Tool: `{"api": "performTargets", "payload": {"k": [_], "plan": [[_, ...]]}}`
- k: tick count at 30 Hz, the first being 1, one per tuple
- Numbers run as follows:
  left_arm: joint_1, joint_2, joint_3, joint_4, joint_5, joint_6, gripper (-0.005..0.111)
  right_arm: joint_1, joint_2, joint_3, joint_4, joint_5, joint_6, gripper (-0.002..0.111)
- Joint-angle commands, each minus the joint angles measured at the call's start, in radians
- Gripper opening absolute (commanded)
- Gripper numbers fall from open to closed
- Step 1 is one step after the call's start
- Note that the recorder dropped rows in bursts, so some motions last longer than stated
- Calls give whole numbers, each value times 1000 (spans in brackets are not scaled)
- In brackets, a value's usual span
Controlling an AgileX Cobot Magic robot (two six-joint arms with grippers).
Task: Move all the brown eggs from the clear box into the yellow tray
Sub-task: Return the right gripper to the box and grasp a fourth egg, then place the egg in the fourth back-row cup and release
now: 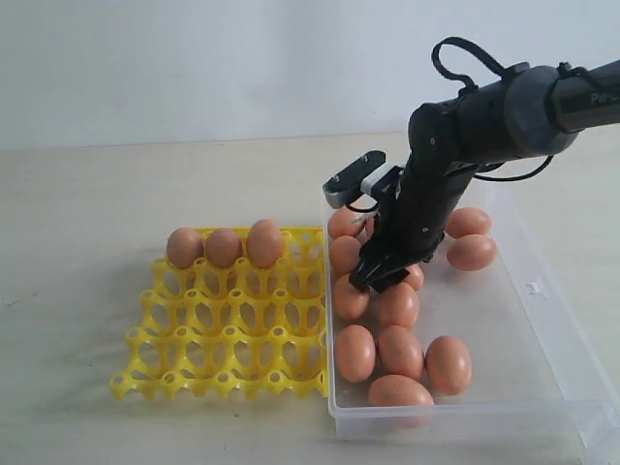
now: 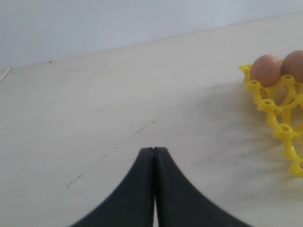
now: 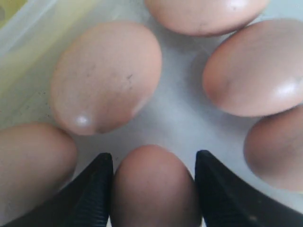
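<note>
Black fingers of the left gripper (image 2: 154, 152) are pressed together with nothing between them, well above the pale table (image 2: 118, 94); this gripper shows only in its own wrist view.

One yellow tray (image 1: 223, 329) lies left of centre. Three brown eggs (image 1: 223, 247) stand side by side in its far row, and two of them show in the left wrist view.

Touching the tray's right edge is one clear box (image 1: 465, 417). Eleven more eggs can be counted in it: nine crowded along its left side and two apart at the far right. The arm (image 1: 484, 116) may hide more.

One right gripper (image 1: 380, 278) reaches down into the left part of the box. Its fingers (image 3: 92, 189) stand half open on both sides of one brown egg (image 3: 152, 189), not yet closed on it. That egg sits low among its neighbours. Six eggs in all show in the right wrist view.

White lettering on the arm's upper link is cut by the picture's right edge and cannot be read.
</note>
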Motion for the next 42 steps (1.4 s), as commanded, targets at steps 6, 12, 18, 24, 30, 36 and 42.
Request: {"api": "performTargets", "payload": {"k": [6, 12, 18, 24, 30, 36, 42], "plan": [[2, 1, -4, -2, -9, -2, 0, 13, -6, -1, 19, 18, -14, 0], [2, 1, -4, -2, -9, -2, 0, 13, -182, 37, 36, -82, 61, 0], [2, 1, -4, -2, -9, -2, 0, 48, -366, 215, 188, -474, 117, 0], [2, 1, -4, -2, -9, -2, 0, 177, -245, 249, 204, -839, 225, 0], [2, 1, -4, -2, -9, -2, 0, 210, -65, 157, 213, -881, 223, 0], [2, 1, -4, -2, -9, -2, 0, 210, -48, 136, 234, -876, 223, 0], [2, 1, -4, -2, -9, -2, 0, 210, -46, 136, 234, -836, 214, 0]]}}
